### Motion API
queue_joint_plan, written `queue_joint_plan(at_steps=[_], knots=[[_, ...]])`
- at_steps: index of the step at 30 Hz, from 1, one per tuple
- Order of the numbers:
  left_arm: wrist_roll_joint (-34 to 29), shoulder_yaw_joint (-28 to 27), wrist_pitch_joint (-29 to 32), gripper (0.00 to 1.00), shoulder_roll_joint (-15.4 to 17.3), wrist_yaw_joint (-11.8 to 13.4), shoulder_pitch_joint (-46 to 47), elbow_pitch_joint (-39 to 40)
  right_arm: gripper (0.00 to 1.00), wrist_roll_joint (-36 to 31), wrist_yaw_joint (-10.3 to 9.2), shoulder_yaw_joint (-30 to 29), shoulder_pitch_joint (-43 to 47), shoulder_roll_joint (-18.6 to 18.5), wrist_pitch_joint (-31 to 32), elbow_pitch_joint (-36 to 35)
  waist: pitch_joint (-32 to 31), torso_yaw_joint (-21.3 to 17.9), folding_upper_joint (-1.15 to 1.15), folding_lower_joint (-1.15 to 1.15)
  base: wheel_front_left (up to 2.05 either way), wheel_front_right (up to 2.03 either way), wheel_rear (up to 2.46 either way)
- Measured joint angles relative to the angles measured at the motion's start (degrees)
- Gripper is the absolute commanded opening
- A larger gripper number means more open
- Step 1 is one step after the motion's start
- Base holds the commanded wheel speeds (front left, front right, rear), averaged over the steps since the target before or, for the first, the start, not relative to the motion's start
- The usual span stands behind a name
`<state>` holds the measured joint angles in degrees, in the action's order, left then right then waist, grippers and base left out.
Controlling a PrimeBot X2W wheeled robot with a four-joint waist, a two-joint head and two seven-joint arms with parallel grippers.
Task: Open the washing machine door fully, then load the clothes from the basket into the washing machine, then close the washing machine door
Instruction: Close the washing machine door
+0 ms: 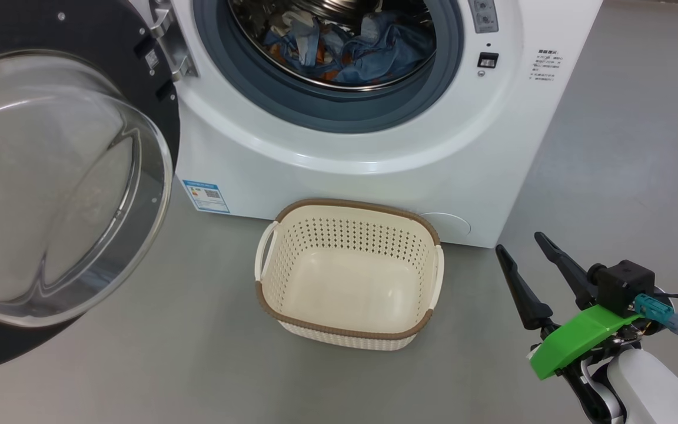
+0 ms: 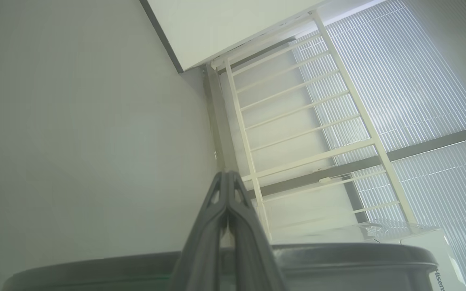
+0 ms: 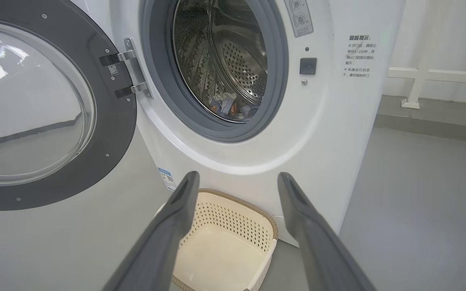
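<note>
White casing on the washing machine (image 1: 374, 176), with a grey rubber ring (image 1: 327, 115), a silvery drum (image 3: 243, 68) dotted with small holes, and a blue label (image 1: 205, 196) low on the front. The washing machine door (image 1: 109, 35) is glossy black around a clear glass window. The clothes (image 1: 374, 53) are light blue with orange and cream-white patches. The basket (image 1: 348, 204) is cream-white, its walls patterned with rows of holes, its rim brown and woven-look. The floor (image 1: 139, 365) is plain grey. The right pincer (image 1: 519, 241) has dark fingers and a bright green bracket (image 1: 580, 341).

Head view looks steeply down, close to the washing machine (image 1: 374, 176) and basket (image 1: 348, 241). Right wrist view faces both from lower, farther right. Left wrist view points about level, tilted, at the floor, a white railing and a wall (image 2: 75, 121).
</note>
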<state>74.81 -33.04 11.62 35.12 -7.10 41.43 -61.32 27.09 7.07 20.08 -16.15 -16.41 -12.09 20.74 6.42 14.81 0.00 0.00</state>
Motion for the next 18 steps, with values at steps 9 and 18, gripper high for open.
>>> queue_joint_plan(at_steps=[9, 18], knots=[[0.27, 1.52, 3.11, 0.00, 0.12, 0.00, 0.01, -3.20, 1.00, 0.00, 0.00, -0.15, 0.02, 0.03, 0.51, -0.20, -0.09, -0.12, 0.00, 0.00, 0.00, 0.00, 0.00], [1.88, 1.79, 7.65, 0.00, -0.02, 0.00, 0.09, -5.06, 1.00, -0.43, 0.00, -0.26, 0.02, 0.11, 0.92, -0.41, -0.13, 0.63, 0.00, 0.00, 0.00, 0.00, 0.00]])
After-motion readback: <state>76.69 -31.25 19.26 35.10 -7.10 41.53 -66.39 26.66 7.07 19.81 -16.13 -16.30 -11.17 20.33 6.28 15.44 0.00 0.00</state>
